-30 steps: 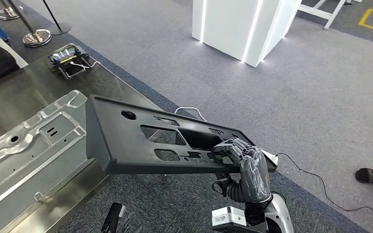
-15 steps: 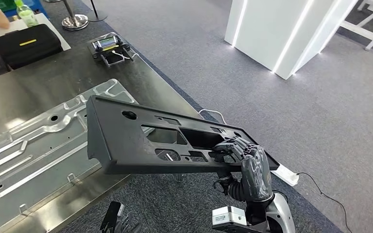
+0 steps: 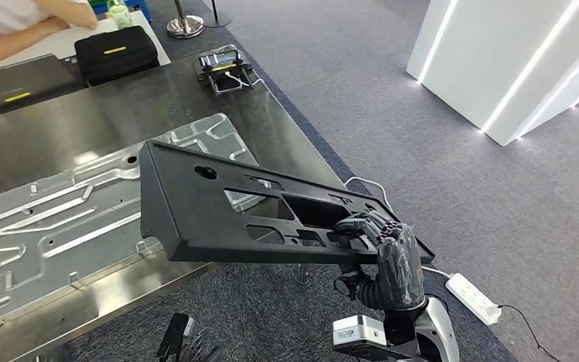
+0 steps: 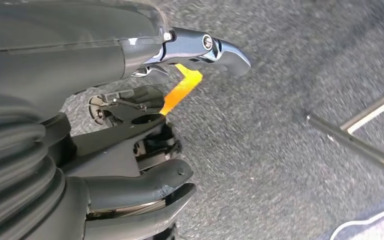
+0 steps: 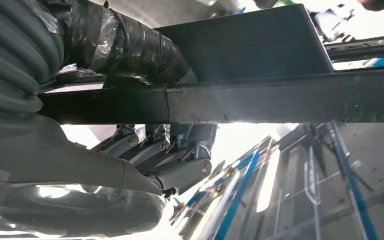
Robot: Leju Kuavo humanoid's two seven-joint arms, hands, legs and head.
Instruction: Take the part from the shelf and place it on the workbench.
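Right hand [image 3: 381,249] clamped on one end of the part [image 3: 234,211], fingers [image 3: 362,226] curled over the top face, thumb beneath; wrist view confirms it, with the part's [image 5: 260,100] edge wedged between the taped thumb and the fingers [image 5: 180,150]. Held long and dark, cantilevered out to the robot's left, far end hanging above the near corner of the workbench [image 3: 121,105] and over the stamped metal panel [image 3: 60,219] lying there. Not touching either, as far as can be judged.

Against the frames of a second ago, whole scene slid rightward and turned clockwise in the head view while part and hand sit at the same spot in the picture: camera turning with the body, not the part moving in the grasp. More bench now in view, more of the part overhanging it, a person's arm [image 3: 38,26] newly at the far edge. Reads as the carry nearing its end, with lowering and release yet to come.

Left hand [image 4: 145,150] hanging over grey carpet, nothing between thumb and fingers, fingers apart. Orange piece behind it unidentifiable. Gap between part and panel hard to gauge. Bench's left side cut off by the frame.
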